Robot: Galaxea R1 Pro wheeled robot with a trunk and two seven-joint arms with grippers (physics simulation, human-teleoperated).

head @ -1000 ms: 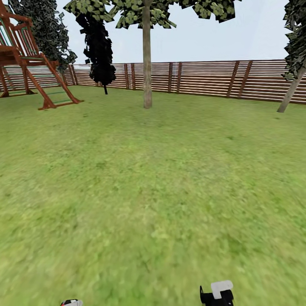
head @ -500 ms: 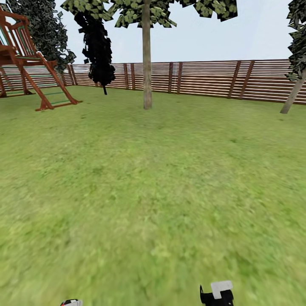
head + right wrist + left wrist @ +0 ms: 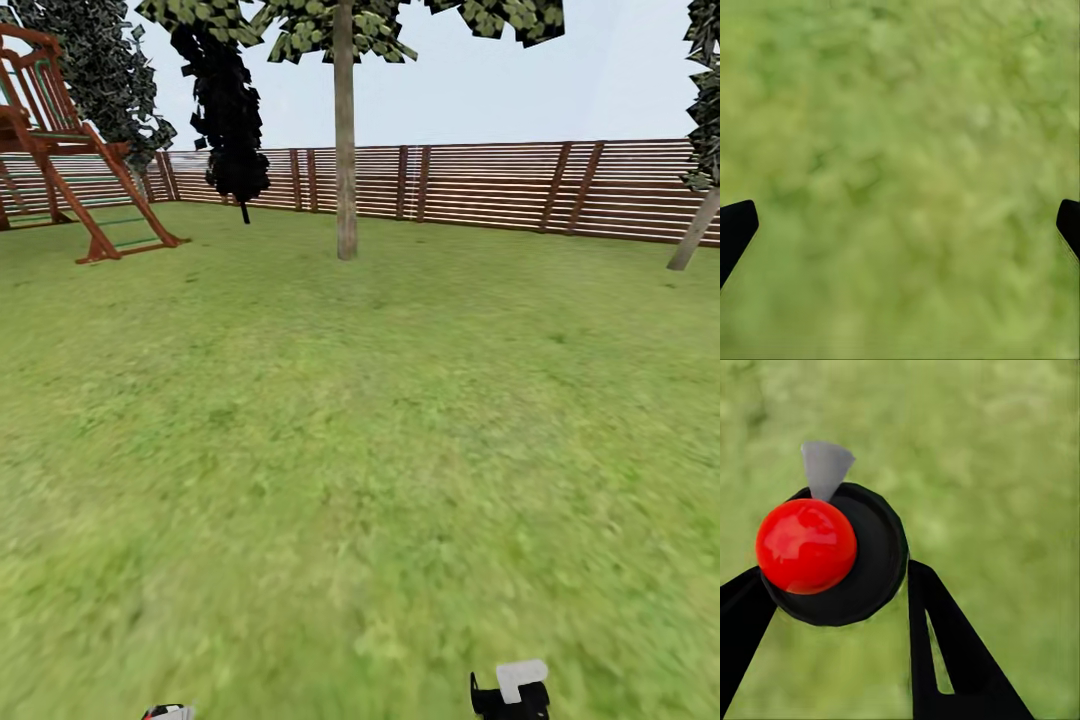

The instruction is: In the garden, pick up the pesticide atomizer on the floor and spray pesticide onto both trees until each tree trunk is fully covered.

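Nearer now: tree trunk (image 3: pixel 346 150), fence (image 3: pixel 500 188)

black tapered fingers (image 3: pixel 945 652), black-and-white wrist block (image 3: pixel 512 690)

Grass floor (image 3: pixel 360 450) under tree trunk (image 3: pixel 346 150)

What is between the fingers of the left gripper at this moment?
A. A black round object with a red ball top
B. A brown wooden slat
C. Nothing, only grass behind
A: the left gripper has its fingers around the black atomizer with its red top.
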